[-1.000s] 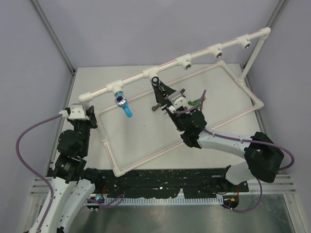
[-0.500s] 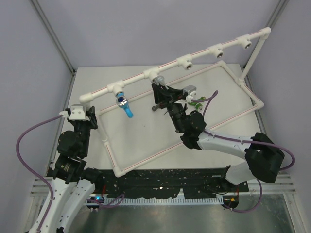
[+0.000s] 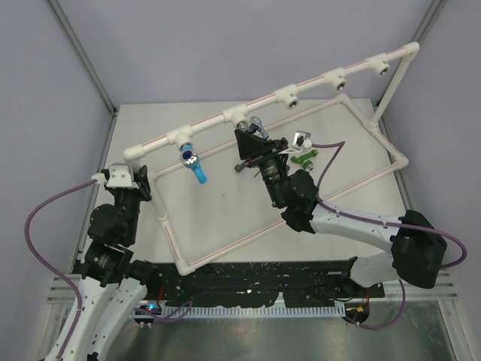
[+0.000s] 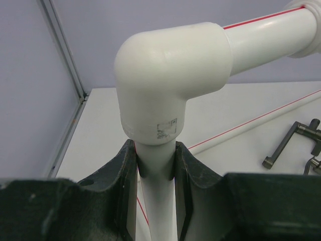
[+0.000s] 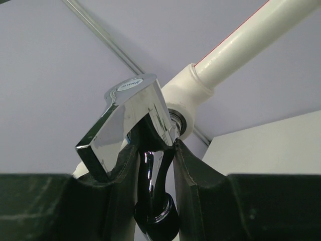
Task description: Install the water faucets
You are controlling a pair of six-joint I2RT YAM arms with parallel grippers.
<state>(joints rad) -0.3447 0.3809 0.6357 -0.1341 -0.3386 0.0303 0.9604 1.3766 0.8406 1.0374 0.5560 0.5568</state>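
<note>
Your right end effector [image 5: 154, 150] clamps the chrome tap [image 5: 131, 113], whose rear end sits just ahead at the pipe socket [image 5: 189, 93]; turn it tilted and the threads may cross. Your left end effector [image 4: 156, 163] grips the frame upright [image 4: 156, 206], steadying it.

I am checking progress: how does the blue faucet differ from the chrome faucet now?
The blue faucet is blue; the chrome faucet is shiny silver. The blue faucet hangs from its socket untouched; the chrome faucet is clamped in the right gripper. Both meet sockets on the white pipe.
</note>
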